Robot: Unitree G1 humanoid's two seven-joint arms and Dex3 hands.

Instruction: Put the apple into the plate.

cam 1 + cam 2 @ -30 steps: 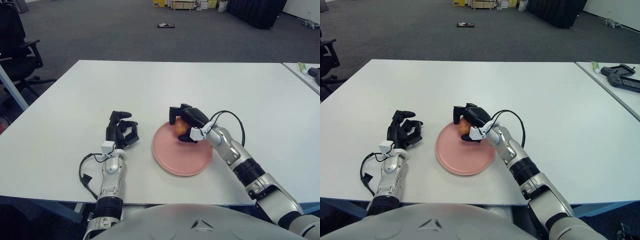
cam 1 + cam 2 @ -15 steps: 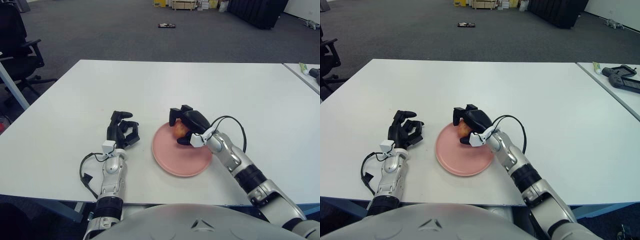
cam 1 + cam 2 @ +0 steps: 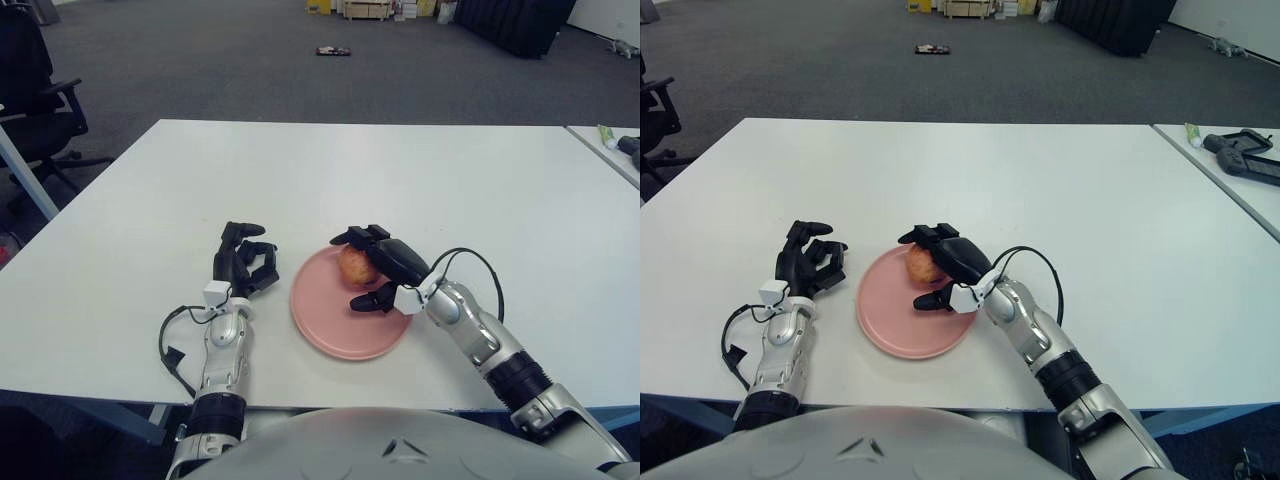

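Apple (image 3: 354, 264) sits on pink plate (image 3: 322, 328), just left of right hand (image 3: 385, 268); 3 fingers spread, cupping loosely, not gripping. Likely firm, smooth, prone to roll; best held across widest part. Left hand (image 3: 243, 262) parked left of plate

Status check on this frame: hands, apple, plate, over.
Right hand over the pink plate, fingers spread around the apple. Apple sits on the plate. Left hand parked on the table, fingers curled, holding nothing. Nothing in the way.
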